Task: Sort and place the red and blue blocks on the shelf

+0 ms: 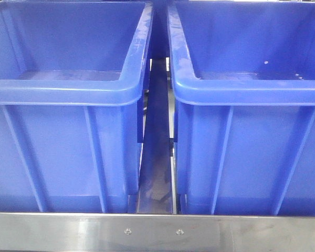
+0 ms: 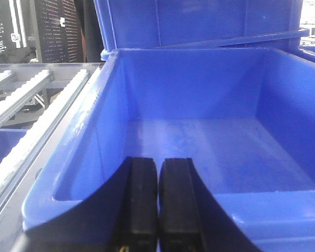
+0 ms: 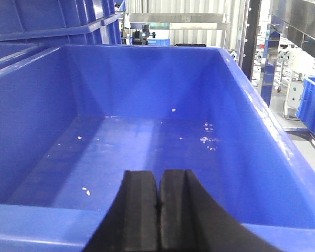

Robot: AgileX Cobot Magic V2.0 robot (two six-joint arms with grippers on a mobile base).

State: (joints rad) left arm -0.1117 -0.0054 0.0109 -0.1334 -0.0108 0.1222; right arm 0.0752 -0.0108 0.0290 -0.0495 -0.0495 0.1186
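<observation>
Both tools are closed and empty — left tool in front of the left bin, right tool in front of the right bin on the shelf. No blocks visible — apparently staged for separate colour sorting.

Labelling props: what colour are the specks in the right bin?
White specks, clearest in the right wrist view.

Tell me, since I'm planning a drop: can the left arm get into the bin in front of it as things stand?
Probably yes. The left tool, shut and holding nothing, sits at the near rim of the open bin; its floor looks bare and nothing covers it.
</observation>
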